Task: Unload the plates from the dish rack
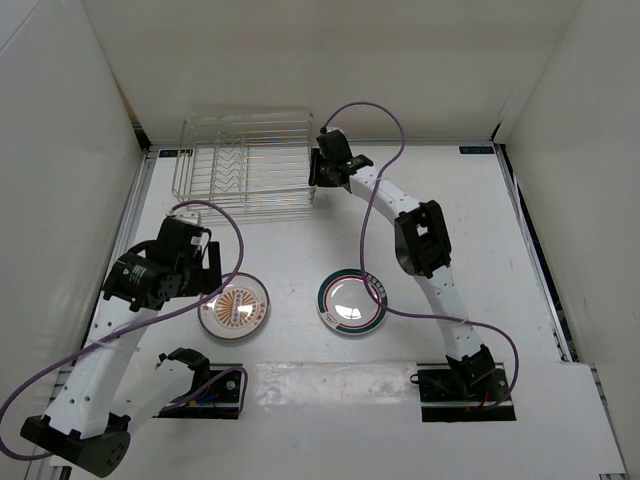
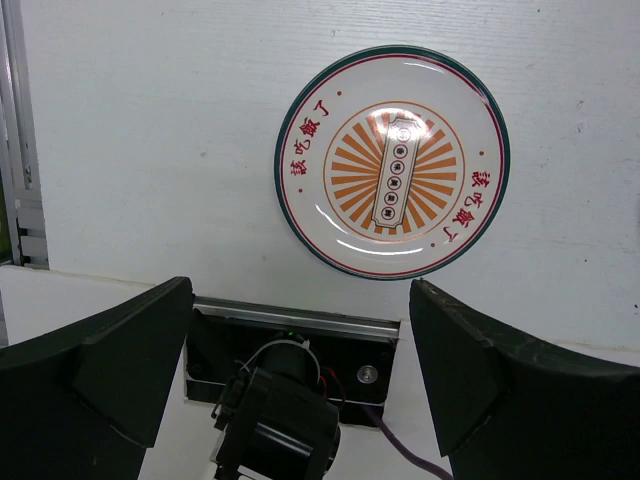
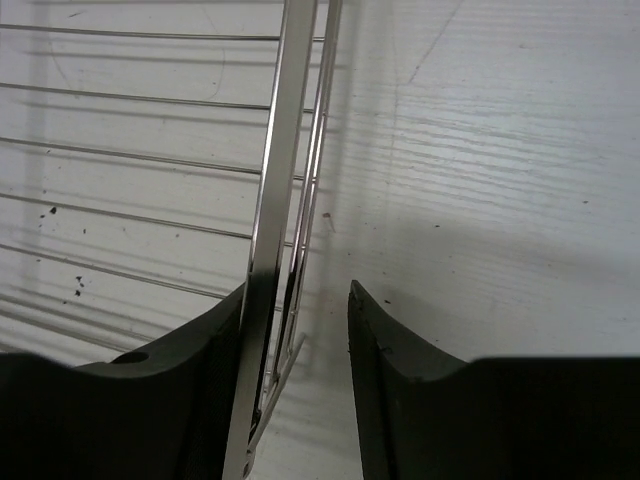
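The silver wire dish rack stands at the back left and holds no plates that I can see. An orange sunburst plate lies flat on the table at front left; it also shows in the left wrist view. A plate with a dark teal rim lies flat to its right. No third plate shows. My left gripper is open and empty, just behind the sunburst plate. My right gripper is closed on the rack's right end rail.
White enclosure walls close in the left, back and right sides. Purple cables loop from both arms over the table. The left arm's base mount sits at the near edge, and the right arm's base at front right.
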Robot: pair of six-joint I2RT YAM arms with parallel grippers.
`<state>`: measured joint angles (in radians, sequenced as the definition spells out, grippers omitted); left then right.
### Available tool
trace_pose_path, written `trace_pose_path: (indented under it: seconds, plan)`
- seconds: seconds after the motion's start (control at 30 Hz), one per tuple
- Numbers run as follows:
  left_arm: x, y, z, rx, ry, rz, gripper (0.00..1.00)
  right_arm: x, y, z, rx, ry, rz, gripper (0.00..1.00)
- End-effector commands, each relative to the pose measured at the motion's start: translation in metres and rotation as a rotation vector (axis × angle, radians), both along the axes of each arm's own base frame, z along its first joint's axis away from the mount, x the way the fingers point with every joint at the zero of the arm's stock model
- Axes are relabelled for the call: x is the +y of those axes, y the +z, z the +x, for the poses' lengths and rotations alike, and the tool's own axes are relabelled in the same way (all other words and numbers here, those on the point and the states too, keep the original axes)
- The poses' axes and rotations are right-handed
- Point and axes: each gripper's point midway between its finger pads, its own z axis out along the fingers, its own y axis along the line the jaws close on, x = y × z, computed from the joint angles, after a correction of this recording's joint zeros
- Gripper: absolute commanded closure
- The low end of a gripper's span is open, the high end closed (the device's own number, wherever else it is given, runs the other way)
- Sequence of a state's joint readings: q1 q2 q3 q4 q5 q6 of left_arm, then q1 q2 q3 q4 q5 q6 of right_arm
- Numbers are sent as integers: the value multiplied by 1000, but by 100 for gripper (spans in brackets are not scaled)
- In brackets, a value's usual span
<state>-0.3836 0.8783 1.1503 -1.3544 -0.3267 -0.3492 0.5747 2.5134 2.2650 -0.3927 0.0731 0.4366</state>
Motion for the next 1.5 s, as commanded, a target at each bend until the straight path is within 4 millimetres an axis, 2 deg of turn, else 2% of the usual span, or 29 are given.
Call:
trace_pose_path:
  seconds: [0.0, 0.07, 0.13, 0.2, 0.23, 0.27, 0.33, 0.43, 0.5, 0.63, 0.67, 0.7, 0.77, 0.83, 0.87, 0.9, 0.97, 1.0, 1.03, 1.13, 1.17, 1.23, 1.27, 1.3, 1.33, 1.37, 1.43, 1.47]
  plan:
    - [28, -5, -62, 211, 12, 102, 0, 1, 77, -9, -140, 0, -36, 100]
    - [28, -6, -62, 208, 17, 100, 0, 5, 94, -16, -173, -9, -46, 100]
    - [28, -6, -61, 201, 20, 97, 0, 4, 101, -19, -192, -32, -68, 100]
    - [28, -5, -61, 195, 18, 93, 0, 4, 101, -28, -190, -28, -91, 100]
    - [27, -6, -62, 196, 19, 88, 0, 7, 92, -35, -174, 5, -101, 100]
    - [26, -5, -62, 187, 20, 77, 0, 8, 102, -33, -197, -1, -83, 100]
    - [25, -5, -63, 185, 23, 70, 0, 12, 109, -36, -218, 3, -93, 100]
    - [23, -7, -65, 176, 26, 51, 0, 21, 145, -31, -296, -16, -54, 100]
    - [24, -8, -66, 169, 37, 42, 0, 27, 159, -29, -326, -12, -38, 100]
    - [24, -8, -66, 158, 40, 37, 0, 20, 166, -33, -308, -69, -13, 100]
    - [25, -9, -67, 159, 40, 40, 0, 18, 148, -38, -261, -80, -15, 91]
    - [24, -8, -66, 146, 43, 34, 0, 14, 163, -42, -276, -88, 0, 85]
    - [24, -9, -66, 136, 43, 28, 0, 7, 158, -49, -258, -79, -21, 88]
    - [23, -11, -66, 134, 44, 24, 0, -1, 171, -58, -257, -83, -22, 97]
    - [21, -13, -66, 130, 40, 11, 0, -2, 165, -64, -239, -92, -30, 97]
    - [21, -15, -67, 135, 40, 8, 0, -7, 165, -68, -229, -100, -30, 85]
    - [19, -18, -68, 136, 31, -3, 0, -12, 159, -75, -196, -124, -19, 52]
    - [17, -19, -68, 135, 31, -13, 0, -19, 152, -76, -181, -159, -30, 23]
    - [17, -21, -69, 134, 29, -18, 0, -21, 161, -79, -186, -170, -17, 19]
    - [15, -20, -65, 108, 22, -30, 0, -32, 164, -85, -153, -232, -8, 18]
    - [15, -20, -65, 98, 11, -28, 0, -36, 169, -88, -148, -241, -4, 14]
    - [8, -17, -57, 55, -19, -60, 0, -46, 161, -101, -83, -245, -35, 10]
    - [7, -15, -57, 23, -59, -65, 0, -47, 169, -109, -77, -222, -30, 10]
    - [1, -14, -56, 10, -90, -92, 0, -54, 161, -118, -35, -210, -68, 10]
    - [-9, -8, -46, -46, -119, -135, 0, -62, 154, -133, 23, -202, -108, 10]
    - [-13, -6, -47, -85, -156, -163, 0, -72, 161, -142, 42, -223, -115, 10]
    - [-21, -7, -41, -143, -195, -193, 0, -105, 144, -181, 185, -255, -244, 10]
    - [-33, 1, -34, -250, -254, -252, 0, -119, 140, -195, 219, -259, -283, 10]
